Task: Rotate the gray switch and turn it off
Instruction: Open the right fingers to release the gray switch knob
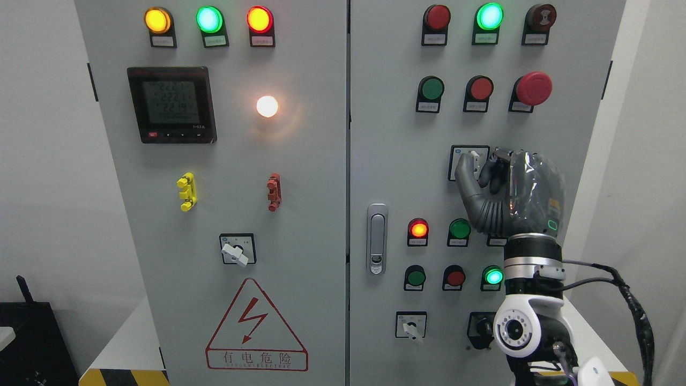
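The gray rotary switch (474,157) sits on a square plate (456,155) on the right door of the grey cabinet, below a row of green and red buttons. My right hand (477,168) comes up from the lower right and is at the switch. Its thumb (464,177) lies on the left of the knob and the curled fingers (497,170) on the right, pinching it. The hand hides the lower right part of the plate. My left arm is out of the picture.
Around the hand are lit indicators (418,229), a green button (459,229) and a red mushroom stop button (534,87). A door handle (377,238) is to the left. Similar rotary switches sit on the left door (237,250) and low on the right door (411,326).
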